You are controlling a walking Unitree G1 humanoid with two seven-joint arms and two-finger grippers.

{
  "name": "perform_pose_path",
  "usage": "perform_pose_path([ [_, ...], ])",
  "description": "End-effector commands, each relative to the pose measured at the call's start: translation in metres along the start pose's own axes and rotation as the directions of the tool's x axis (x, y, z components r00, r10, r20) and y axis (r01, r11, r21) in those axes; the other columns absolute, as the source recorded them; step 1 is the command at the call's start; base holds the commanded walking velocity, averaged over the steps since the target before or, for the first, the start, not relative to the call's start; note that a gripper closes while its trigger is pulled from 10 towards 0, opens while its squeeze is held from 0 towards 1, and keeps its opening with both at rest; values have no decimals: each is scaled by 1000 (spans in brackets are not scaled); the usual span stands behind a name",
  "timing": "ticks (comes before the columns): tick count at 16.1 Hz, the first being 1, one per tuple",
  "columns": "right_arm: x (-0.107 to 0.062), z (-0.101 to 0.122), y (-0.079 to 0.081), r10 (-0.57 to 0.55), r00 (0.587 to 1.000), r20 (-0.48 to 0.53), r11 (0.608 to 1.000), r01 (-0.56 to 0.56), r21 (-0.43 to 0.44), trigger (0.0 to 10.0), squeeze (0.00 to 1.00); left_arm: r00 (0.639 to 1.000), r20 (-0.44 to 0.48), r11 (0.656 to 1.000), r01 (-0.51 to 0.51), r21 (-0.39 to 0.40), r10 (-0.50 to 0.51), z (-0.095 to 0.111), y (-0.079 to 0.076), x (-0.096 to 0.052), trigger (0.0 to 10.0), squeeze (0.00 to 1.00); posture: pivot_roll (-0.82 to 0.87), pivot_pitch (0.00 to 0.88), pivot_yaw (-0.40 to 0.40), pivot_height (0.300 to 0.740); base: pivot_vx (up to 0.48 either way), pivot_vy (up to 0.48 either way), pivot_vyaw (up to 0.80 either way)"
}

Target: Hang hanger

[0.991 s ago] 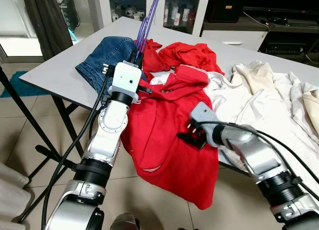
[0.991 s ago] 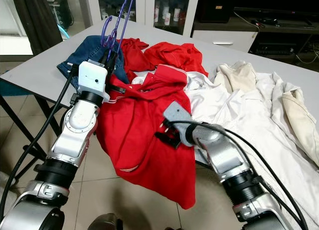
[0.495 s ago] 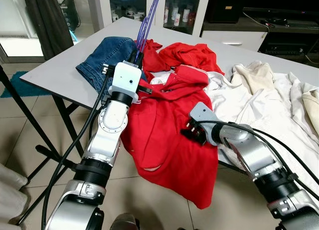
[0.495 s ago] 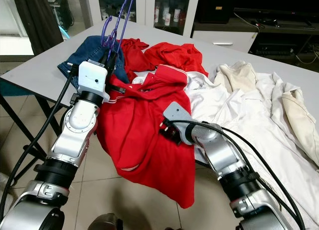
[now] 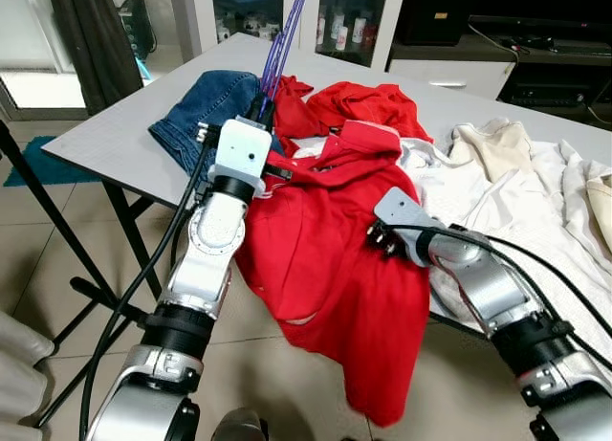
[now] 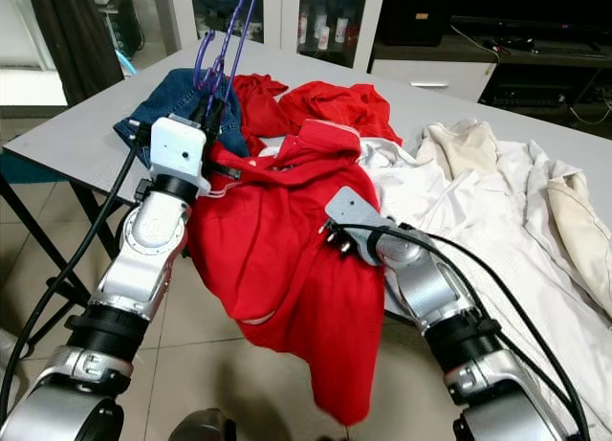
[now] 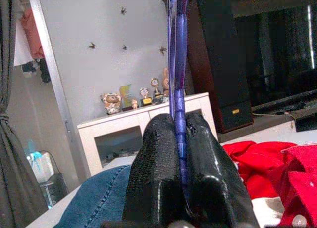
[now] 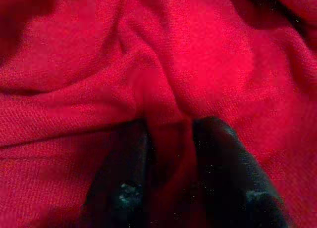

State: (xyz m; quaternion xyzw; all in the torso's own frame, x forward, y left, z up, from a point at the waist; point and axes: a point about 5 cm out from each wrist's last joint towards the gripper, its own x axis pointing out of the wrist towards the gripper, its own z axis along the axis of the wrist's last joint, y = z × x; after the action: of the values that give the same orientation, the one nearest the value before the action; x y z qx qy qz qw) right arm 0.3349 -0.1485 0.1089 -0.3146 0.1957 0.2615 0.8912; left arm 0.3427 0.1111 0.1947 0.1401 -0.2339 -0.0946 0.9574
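Hanger: the purple hanger (image 5: 283,41) stands nearly upright above the near-left part of the counter (image 5: 115,140), its long axis rising out of the top of the picture.
Left claw: the left claw (image 7: 179,154) is clenched on the hanger's lower end, the fingers (image 7: 154,173) pressed to either side of the purple strip.
Red shirt: the red shirt (image 5: 330,240) hangs off the counter's near edge, its collar just beside the left claw.
Right claw: the right claw (image 8: 168,159) pinches a fold of the red shirt, lower and to the right of the hanger.
Key relation: the left arm is nearer the hanger.
Around: blue jeans (image 5: 206,101) behind, white garments (image 5: 516,187) to the right.
Writing: none I can read.
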Motion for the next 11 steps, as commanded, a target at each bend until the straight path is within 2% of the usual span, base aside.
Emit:
perform_pose_path([
  [1,-4,-2,-23,-114,993,-19,993,113,-16,0,0,1000,30,1000,4,8,-4,7,-1,6,10000,0,238,0,-41,740,0,0,0],
  [6,1,14,-53,-260,965,31,965,261,-13,0,0,999,33,1000,-2,10,1,7,0,6,10000,0,241,0,-42,740,0,0,0],
  [11,8,51,-79,-391,911,133,919,394,-3,0,0,999,34,1000,-1,8,1,8,0,6,10000,0,244,0,-42,740,0,0,0],
])
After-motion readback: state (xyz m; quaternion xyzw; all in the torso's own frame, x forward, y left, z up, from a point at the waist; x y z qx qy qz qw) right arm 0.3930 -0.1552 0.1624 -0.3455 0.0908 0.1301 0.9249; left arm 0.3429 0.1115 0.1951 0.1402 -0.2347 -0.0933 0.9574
